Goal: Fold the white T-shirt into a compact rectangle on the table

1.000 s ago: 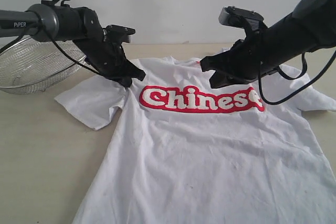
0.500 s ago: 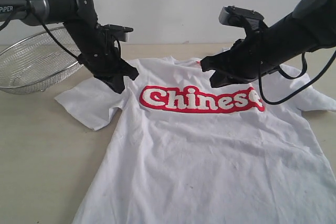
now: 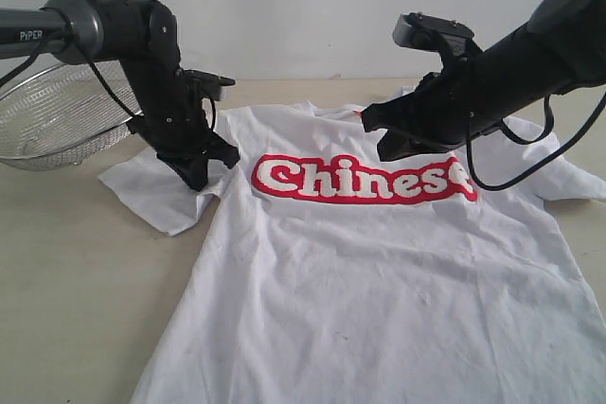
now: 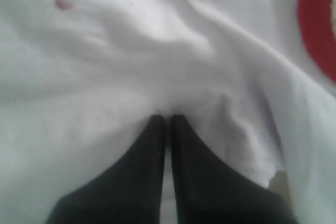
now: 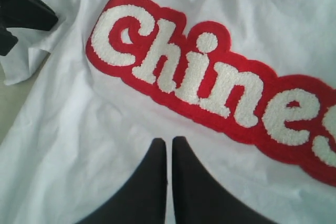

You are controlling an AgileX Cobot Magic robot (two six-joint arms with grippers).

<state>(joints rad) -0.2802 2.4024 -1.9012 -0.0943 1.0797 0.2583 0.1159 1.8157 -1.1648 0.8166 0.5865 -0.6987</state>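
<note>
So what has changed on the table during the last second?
The left arm swung down and outward, and its shut jaws now touch the shirt near the sleeve. Nothing was taken hold of or let go. The right arm, the shirt and the basket stayed put.

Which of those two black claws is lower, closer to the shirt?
The left gripper, beside the wire basket: its shut tips reach the white T-shirt at the sleeve seam. The right gripper hangs higher, above the red lettering.

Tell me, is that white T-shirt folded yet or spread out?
Spread out: the white T-shirt lies flat, both sleeves out, lettering up.
</note>
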